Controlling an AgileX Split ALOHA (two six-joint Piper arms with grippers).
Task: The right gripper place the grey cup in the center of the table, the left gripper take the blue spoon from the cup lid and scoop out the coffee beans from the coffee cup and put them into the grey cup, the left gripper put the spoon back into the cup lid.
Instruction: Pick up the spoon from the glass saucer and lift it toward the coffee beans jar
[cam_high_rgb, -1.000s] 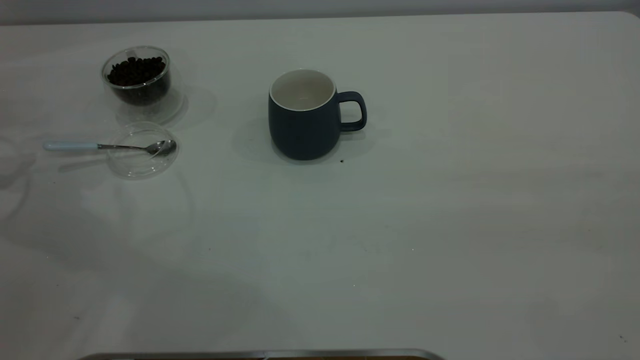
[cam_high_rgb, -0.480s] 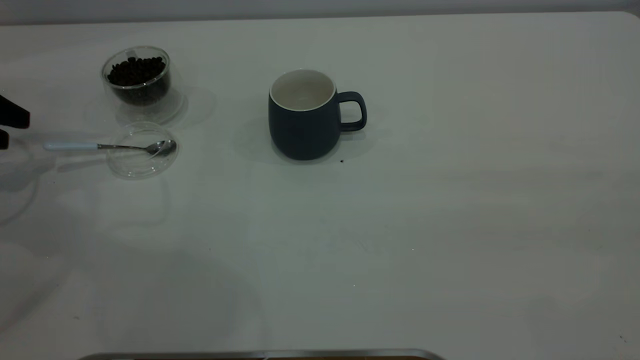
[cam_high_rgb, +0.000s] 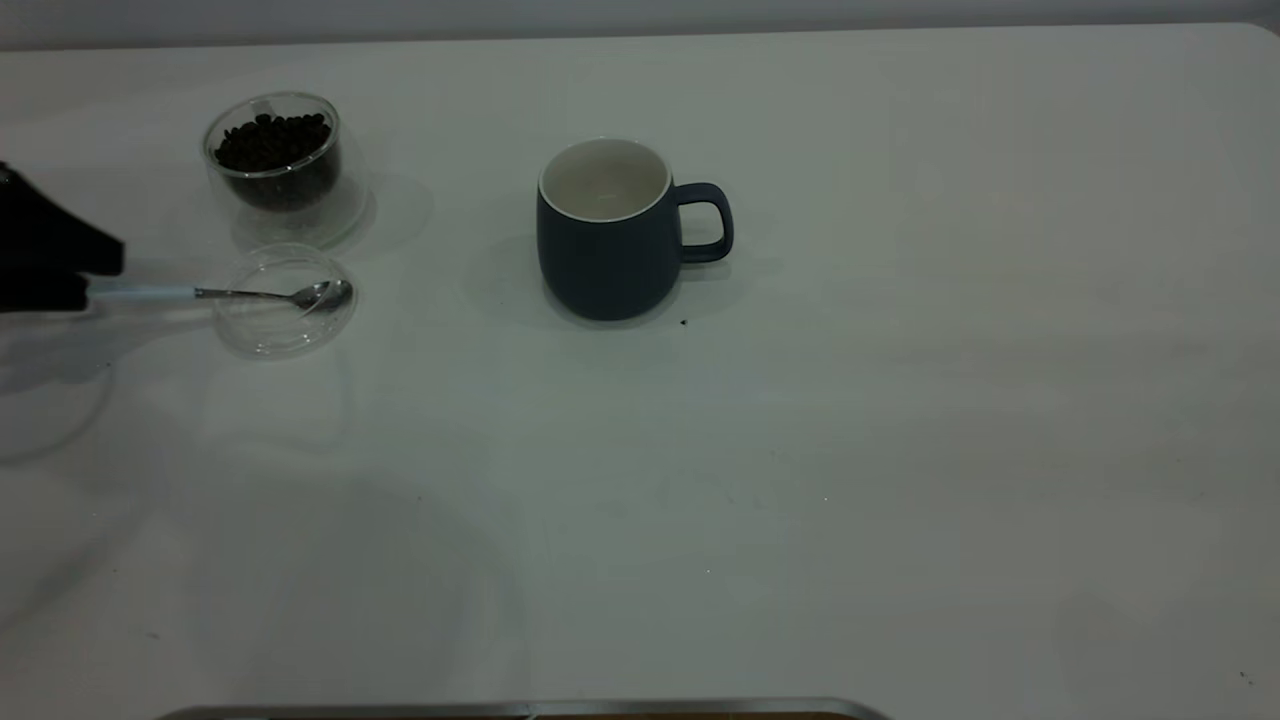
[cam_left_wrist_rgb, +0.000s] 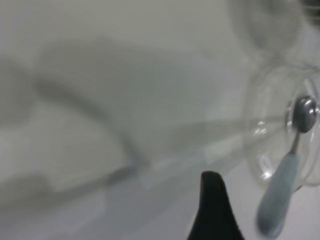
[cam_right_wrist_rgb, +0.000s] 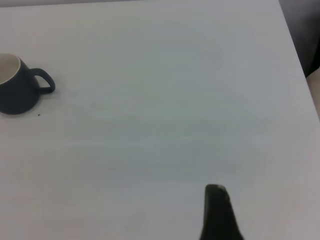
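The grey cup (cam_high_rgb: 605, 250) stands upright near the middle of the table (cam_high_rgb: 900, 400), handle to the right, and looks empty inside. The coffee cup (cam_high_rgb: 275, 190) at the back left holds coffee beans (cam_high_rgb: 272, 142). In front of it lies the cup lid (cam_high_rgb: 270, 325) with the blue spoon (cam_high_rgb: 200, 293) resting in it, handle pointing left. My left gripper (cam_high_rgb: 103, 277) is open at the handle's end. In the left wrist view one finger (cam_left_wrist_rgb: 212, 200) sits beside the spoon (cam_left_wrist_rgb: 280, 195) and the lid (cam_left_wrist_rgb: 260, 145). My right gripper (cam_right_wrist_rgb: 217, 210) hangs far right of the cup (cam_right_wrist_rgb: 17, 95).
A small dark speck (cam_high_rgb: 683, 322) lies by the grey cup's base. A metal edge (cam_high_rgb: 520, 710) runs along the near side of the table. The table's right edge (cam_right_wrist_rgb: 300, 75) shows in the right wrist view.
My left gripper has come in from the left edge and moved right, up to the end of the spoon's handle. The cups, lid and spoon have not moved.
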